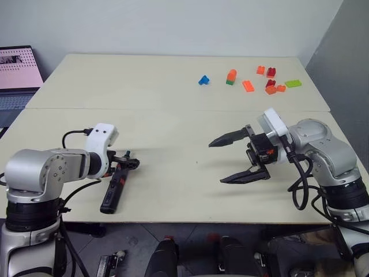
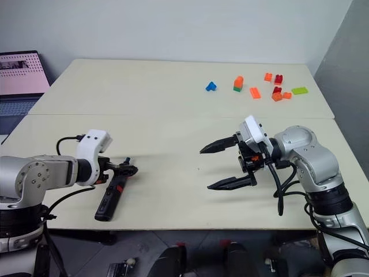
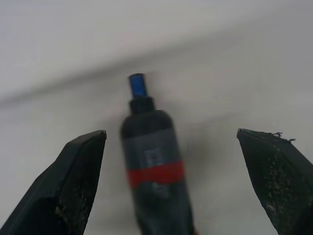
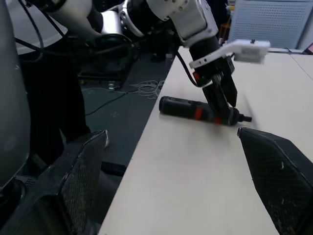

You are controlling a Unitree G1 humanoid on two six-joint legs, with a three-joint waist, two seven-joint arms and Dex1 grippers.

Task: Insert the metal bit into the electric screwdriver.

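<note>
The electric screwdriver (image 1: 114, 188), black with a red band, lies flat near the table's front left edge, its narrow tip pointing away from me. My left gripper (image 1: 129, 162) hangs over its tip end, angled down. In the left wrist view the left gripper (image 3: 171, 132) is open, and the screwdriver (image 3: 151, 161) lies between the fingers with a gap on each side. My right gripper (image 1: 216, 162) hovers open above the table's middle right, pointing toward the left arm, with nothing between its fingers. The metal bit is out of view.
Several small coloured toy bricks (image 1: 266, 81) and one blue brick (image 1: 203, 80) lie at the back right. A laptop (image 1: 17, 72) stands off the table at the far left. A seam (image 1: 173, 110) runs across the cream table top.
</note>
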